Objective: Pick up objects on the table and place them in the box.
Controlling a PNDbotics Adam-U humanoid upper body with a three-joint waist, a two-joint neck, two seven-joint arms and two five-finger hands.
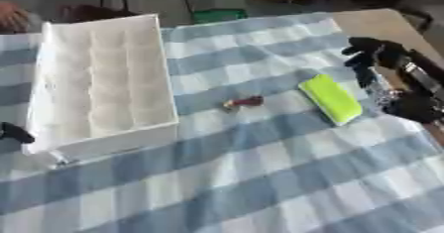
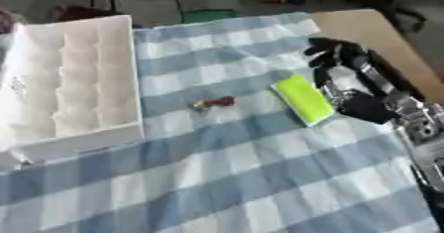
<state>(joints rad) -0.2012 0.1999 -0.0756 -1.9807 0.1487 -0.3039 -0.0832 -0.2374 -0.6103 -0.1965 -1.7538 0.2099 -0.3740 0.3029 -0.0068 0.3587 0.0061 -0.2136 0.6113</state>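
Two things lie loose on the checked cloth [image 1: 260, 177] that covers my table [image 2: 360, 26]: a flat yellow-green block [image 1: 331, 98] at about 3 o'clock from the middle, and a small red and yellowish object [image 1: 245, 102] just left of it, near the centre, too small for me to make out. They sit apart, neither touching the other. The white box [image 1: 104, 83] stands at 9 o'clock, open-topped, its inside split into rows of small compartments that look bare. My right hand [image 2: 334, 58] hangs at 2 o'clock, just beside the far right edge of the yellow-green block, its dark fingers bent downward and holding nothing; I cannot tell whether they touch the block. Of my left hand [image 1: 13, 133] only a dark tip shows at the 9 o'clock edge, beside the box's near corner, and I cannot tell how it is set
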